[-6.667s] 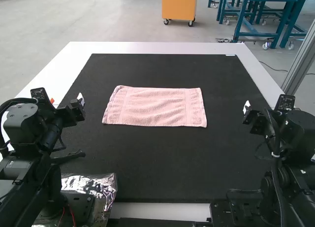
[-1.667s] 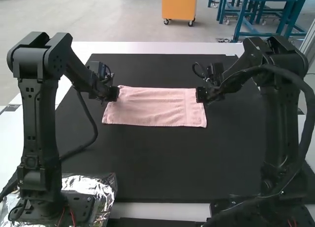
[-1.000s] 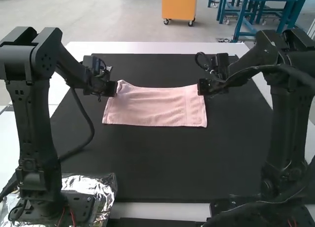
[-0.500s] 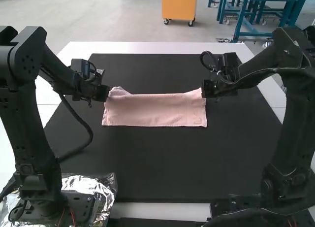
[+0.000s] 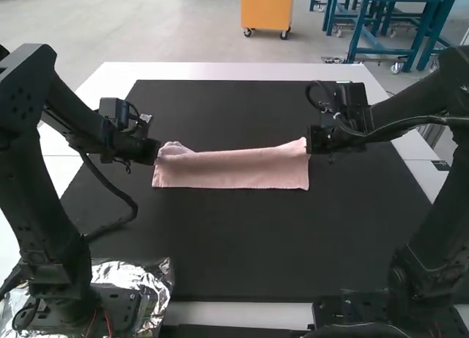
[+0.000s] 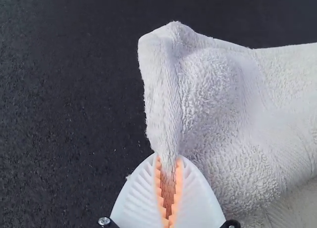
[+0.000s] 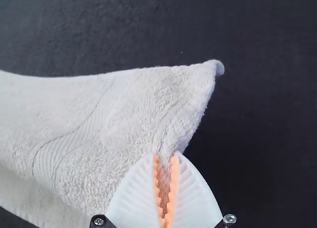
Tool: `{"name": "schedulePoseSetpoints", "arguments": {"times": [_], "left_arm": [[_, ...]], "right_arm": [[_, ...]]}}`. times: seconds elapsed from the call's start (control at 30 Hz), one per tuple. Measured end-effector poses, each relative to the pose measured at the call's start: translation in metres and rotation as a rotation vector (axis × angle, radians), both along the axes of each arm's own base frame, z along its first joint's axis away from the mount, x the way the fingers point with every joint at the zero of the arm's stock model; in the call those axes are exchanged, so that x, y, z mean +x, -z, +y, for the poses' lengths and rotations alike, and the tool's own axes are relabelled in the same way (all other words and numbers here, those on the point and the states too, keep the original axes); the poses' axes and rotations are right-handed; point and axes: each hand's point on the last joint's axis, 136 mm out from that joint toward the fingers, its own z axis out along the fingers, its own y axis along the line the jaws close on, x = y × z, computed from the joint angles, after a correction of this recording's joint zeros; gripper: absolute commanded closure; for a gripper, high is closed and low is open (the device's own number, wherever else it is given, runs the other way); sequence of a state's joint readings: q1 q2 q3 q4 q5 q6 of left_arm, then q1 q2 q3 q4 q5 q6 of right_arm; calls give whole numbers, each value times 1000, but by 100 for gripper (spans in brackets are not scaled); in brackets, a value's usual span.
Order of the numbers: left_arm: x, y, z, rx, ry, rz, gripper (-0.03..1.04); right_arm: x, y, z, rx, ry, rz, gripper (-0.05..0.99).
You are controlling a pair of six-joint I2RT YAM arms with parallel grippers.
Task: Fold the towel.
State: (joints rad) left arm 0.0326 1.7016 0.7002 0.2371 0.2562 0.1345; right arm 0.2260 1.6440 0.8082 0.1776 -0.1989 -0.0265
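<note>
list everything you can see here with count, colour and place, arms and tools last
towel: 1, pink, on the mat, reaching from one tool to the other
mat: 1, black, on the table
table: 1, white, under the mat, showing round its edges
foil: 1 crumpled piece, silver, by the left arm's base
left arm: 1, black, at the high view's left
right arm: 1, black, at the high view's right
left tool: 1, white fingers with orange pads, shut on the towel's left end
right tool: 1, same colours, shut on its right end
</note>
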Motion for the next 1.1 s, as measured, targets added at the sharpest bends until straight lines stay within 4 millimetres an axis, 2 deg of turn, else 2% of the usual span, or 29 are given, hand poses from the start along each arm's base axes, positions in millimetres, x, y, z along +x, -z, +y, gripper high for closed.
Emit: {"name": "schedulePoseSetpoints", "arguments": {"times": [0.27,0.43,0.47,0.53,0.6,0.63,0.67,0.7,0.77,0.8,0.97,1.1], "left_arm": [[-19,6,2,-12,-33,26,99],[-27,11,2,-55,-76,52,99],[-28,11,2,-63,-84,52,98],[-29,12,2,-81,-100,49,95],[-29,13,2,-97,-121,45,72],[-30,14,3,-104,-132,48,58],[-30,14,3,-112,-141,53,42],[-31,14,3,-119,-149,58,24],[-32,16,4,-129,-165,70,10],[-32,16,4,-132,-169,74,5],[-34,17,5,-153,-195,93,4],[-28,0,6,-188,-219,51,4]], "right_arm": [[-32,34,-7,-14,1,93,96],[-42,46,-9,-17,2,114,95],[-43,49,-9,-19,2,119,86],[-44,55,-9,-21,4,135,55],[-46,63,-12,-37,11,155,33],[-47,67,-14,-46,15,165,19],[-49,69,-15,-53,17,175,11],[-51,71,-16,-60,17,188,4],[-54,73,-18,-73,18,209,2],[-53,72,-18,-75,19,212,2],[-34,48,-14,-62,23,146,2],[-21,30,-12,-49,23,94,2]]}}
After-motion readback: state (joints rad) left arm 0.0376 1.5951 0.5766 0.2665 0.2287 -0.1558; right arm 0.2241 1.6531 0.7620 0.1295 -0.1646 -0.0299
